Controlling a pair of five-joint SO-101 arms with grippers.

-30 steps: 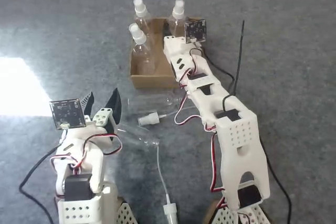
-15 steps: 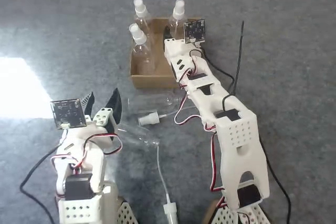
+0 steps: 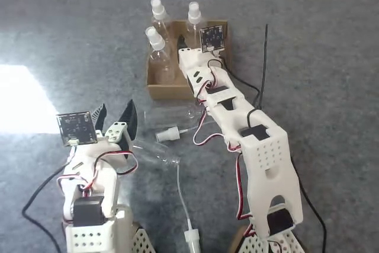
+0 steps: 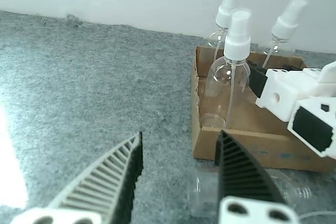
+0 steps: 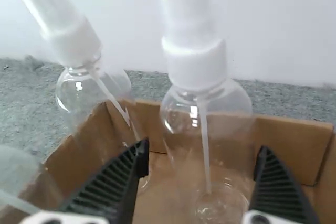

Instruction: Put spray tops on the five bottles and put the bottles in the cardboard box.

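Grey table [image 3: 331, 75] — cardboard box [image 3: 172, 91], three bottles [image 3: 160, 57]

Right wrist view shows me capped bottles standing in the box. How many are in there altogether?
Observer: Three capped bottles stand in the box.
Operator: Where are the other two?
Observer: Both lie uncapped on the table: one bottle just in front of the box, the other bottle beside the left arm.
Operator: And the spray tops?
Observer: One spray top lies between those bottles; the second top lies nearer the arm bases.
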